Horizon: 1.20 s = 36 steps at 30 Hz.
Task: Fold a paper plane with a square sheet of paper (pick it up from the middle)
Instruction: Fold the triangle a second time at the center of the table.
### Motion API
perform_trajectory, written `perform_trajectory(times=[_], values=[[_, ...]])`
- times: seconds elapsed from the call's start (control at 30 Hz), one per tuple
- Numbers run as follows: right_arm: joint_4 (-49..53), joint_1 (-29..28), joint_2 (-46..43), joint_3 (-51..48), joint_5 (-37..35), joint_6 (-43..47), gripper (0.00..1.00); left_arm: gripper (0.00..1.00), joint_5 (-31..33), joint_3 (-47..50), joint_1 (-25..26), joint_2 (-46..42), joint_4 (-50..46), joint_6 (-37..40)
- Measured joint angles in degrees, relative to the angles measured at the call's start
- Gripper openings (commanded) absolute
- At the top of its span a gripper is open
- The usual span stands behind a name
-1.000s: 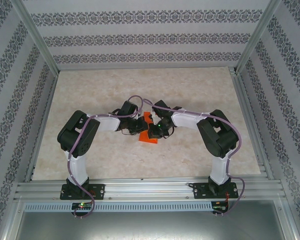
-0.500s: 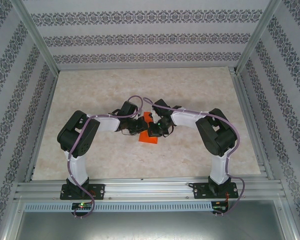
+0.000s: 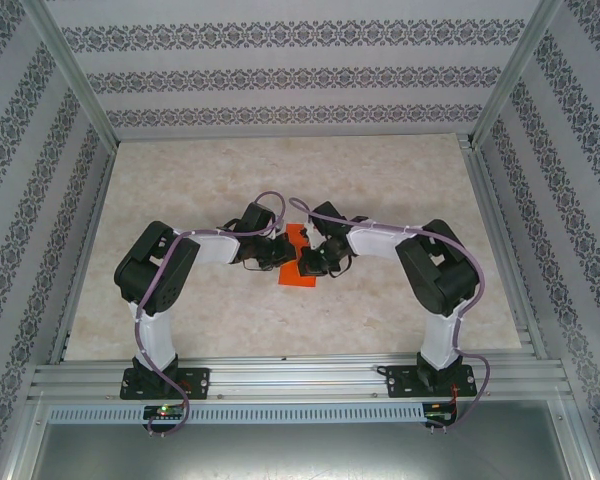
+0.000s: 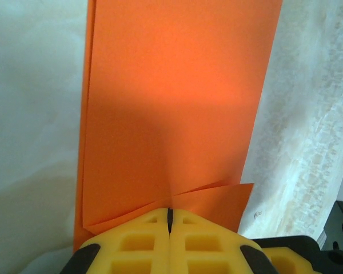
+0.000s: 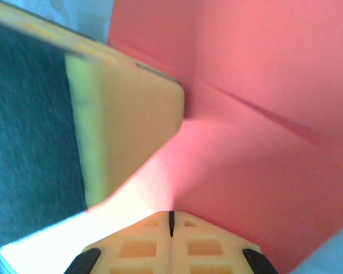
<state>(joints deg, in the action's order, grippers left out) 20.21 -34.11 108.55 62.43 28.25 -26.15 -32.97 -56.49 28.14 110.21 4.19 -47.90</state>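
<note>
Left gripper (image 4: 169, 212): yellow fingers pressed flat together with no gap, clamped on the near edge of the sheet of paper (image 4: 171, 103). Small wrinkles fan out from the pinch.
Right gripper (image 5: 171, 217): fingers shut just as tight, with a fold of the same sheet running down into their seam, so it grips the sheet too.
Sheet of paper: plain orange-red, folded so a second layer shows along its left edge in the left wrist view. It is held between the two grippers over the middle of the marbled table (image 3: 180, 180).
Left arm (image 3: 155, 270): elbow raised, forearm turned inward toward the centre.
Right arm (image 3: 435, 270): mirrors that pose, and the two wrists meet almost nose to nose.
Crease: one straight diagonal line crosses the sheet in the right wrist view.
Neighbouring finger (image 5: 126, 125): a blurred yellow pad of the left gripper lies against the sheet at the upper left of the right wrist view.
Hidden: from above, the wrists and purple cables (image 3: 270, 197) cover most of the sheet, leaving a strip and a lower corner. I cannot tell whether it touches the tabletop.
Hard to read: glare washes the sheet pink and white near the right fingers.
</note>
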Motion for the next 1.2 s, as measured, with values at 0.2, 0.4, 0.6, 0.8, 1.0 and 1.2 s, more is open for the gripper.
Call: perform_trajectory(times=[0.2, 0.4, 0.6, 0.8, 1.0, 1.2], values=[[-0.39, 0.26, -3.76, -5.18, 0.74, 0.87, 0.0, 0.0, 0.02, 0.37, 0.02, -0.07, 0.72, -0.37], [2.05, 1.4, -6.56, -7.45, 0.96, 1.01, 0.0, 0.0, 0.0, 0.5, 0.02, -0.07, 1.01, -0.39], [3.17, 1.75, -6.34, -3.52, 0.98, 0.83, 0.0, 0.0, -0.02, 0.5, 0.0, -0.07, 1.05, -0.42], [1.62, 1.73, -0.42, 3.96, 0.98, 1.05, 0.0, 0.0, -0.04, 0.5, 0.0, -0.07, 1.07, -0.59], [2.05, 1.73, 2.54, 4.13, 1.11, 1.6, 0.0, 0.0, -0.04, 0.5, 0.0, -0.07, 1.07, -0.63], [0.04, 2.01, 1.68, 1.7, 2.05, 3.32, 0.0, 0.0, 0.17, 0.5, 0.02, -0.07, 1.03, -0.87]])
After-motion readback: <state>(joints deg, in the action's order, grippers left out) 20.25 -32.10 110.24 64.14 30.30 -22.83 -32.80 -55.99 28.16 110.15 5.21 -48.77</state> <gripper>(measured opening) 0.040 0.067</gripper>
